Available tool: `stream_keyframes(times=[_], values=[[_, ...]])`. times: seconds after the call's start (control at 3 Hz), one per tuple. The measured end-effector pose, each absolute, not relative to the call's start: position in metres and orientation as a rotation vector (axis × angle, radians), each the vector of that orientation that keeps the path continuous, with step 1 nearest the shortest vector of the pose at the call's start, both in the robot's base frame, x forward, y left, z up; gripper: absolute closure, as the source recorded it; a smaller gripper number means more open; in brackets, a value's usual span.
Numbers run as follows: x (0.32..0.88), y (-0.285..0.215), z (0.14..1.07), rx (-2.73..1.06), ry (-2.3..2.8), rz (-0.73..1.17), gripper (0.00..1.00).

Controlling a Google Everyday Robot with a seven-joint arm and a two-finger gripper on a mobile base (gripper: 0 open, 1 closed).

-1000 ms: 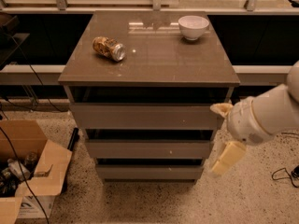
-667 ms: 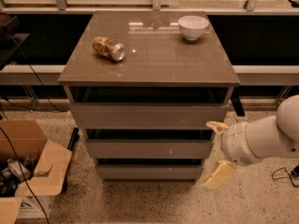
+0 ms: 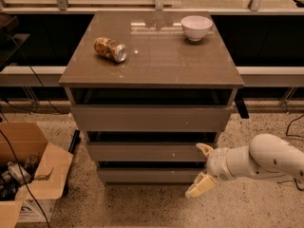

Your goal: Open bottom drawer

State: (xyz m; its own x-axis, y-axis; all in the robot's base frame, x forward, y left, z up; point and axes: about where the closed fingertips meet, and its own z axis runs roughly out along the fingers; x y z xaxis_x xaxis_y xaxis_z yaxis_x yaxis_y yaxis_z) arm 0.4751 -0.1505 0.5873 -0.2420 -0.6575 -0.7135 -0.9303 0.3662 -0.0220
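The bottom drawer (image 3: pixel 147 175) is the lowest, slimmest grey-brown front of the cabinet, and it sits flush and closed. Above it are the middle front (image 3: pixel 147 152) with a pale speck and the tall top front (image 3: pixel 149 118). My gripper (image 3: pixel 200 170) is at the right end of the bottom drawer front, reaching in from the right on a white arm (image 3: pixel 266 158). Its two cream fingers are spread apart, one fingertip (image 3: pixel 205 149) by the middle front and the other fingertip (image 3: pixel 195 190) below the bottom front. It holds nothing.
On the cabinet top (image 3: pixel 156 75) lie a tipped can (image 3: pixel 110 49) and a white bowl (image 3: pixel 196 27). An open cardboard box (image 3: pixel 23 175) with clutter stands on the floor at left. Cables run along the left side. A dark low shelf runs behind.
My gripper and arm have moved down and to the left, from beside the middle drawer to the right end of the bottom drawer. The drawers have not moved.
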Motion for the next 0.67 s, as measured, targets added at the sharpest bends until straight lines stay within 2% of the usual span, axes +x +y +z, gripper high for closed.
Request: stream_keyframes(times=[0.67], values=[[0.477, -0.129, 0.552, -1.309, 1.948, 0.622, 0.00]])
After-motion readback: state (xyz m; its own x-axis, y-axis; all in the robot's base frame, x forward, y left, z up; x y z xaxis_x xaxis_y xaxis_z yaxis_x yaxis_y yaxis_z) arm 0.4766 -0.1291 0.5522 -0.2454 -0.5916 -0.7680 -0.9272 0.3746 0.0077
